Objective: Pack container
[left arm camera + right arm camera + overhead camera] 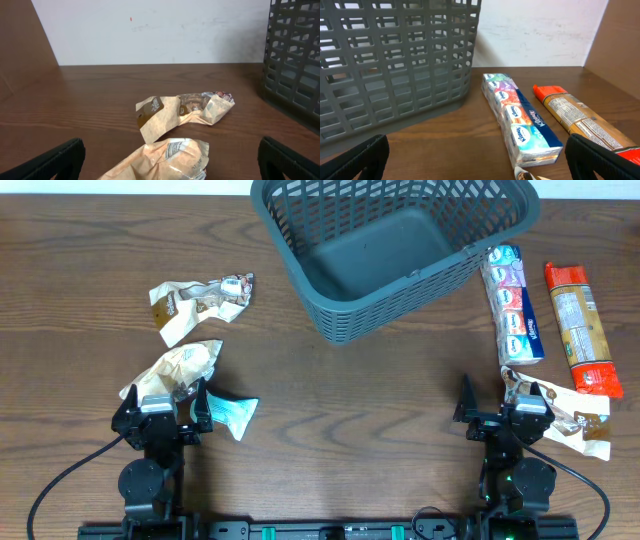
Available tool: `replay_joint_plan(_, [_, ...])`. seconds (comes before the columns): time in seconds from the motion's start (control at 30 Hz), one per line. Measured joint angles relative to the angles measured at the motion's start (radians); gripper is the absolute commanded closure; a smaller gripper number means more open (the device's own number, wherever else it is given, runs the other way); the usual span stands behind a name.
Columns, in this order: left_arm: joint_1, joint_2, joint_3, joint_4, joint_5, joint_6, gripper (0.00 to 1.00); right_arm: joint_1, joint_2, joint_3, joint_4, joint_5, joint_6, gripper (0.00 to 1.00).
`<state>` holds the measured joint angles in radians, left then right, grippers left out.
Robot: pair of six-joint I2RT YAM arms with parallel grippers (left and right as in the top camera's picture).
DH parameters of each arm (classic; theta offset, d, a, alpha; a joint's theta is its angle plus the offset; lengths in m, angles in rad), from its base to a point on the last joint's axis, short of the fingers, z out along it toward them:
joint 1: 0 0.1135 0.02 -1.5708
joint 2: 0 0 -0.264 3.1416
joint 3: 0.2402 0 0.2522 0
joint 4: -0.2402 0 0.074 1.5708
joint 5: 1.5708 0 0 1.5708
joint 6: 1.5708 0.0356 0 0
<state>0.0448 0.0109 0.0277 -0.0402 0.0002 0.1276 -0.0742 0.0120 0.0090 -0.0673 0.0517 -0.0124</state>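
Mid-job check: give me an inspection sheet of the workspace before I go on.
Surface: brown wooden table, no spills seen.
Job's things: container empty, far centre. Outside it, left: far tan packet, near tan packet, blue-white packet; right: tissue pack, orange packet, crumpled tan packet.
Clutter: nothing seen.
Grippers: left gripper open, empty; right gripper open, empty.
Cables: black, left cable and right cable loop from the arm bases.
Surroundings: white wall.

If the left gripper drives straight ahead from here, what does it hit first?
The left gripper would meet the white wall first if it passes above the crumpled tan packets, otherwise the nearer one; height clearance is unclear.
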Motion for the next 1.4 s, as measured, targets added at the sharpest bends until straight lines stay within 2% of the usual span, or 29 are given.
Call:
replay_joint_plan(1.2, [0.0, 0.0, 0.0, 0.0, 0.0, 0.0, 0.01, 0.0, 0.0, 0.0, 0.0, 0.0, 0.0, 0.01])
replay_joint_plan(1.4, [0.0, 0.0, 0.0, 0.0, 0.035, -0.061, 0.01, 0.0, 0.0, 0.0, 0.0, 0.0, 0.0, 0.01])
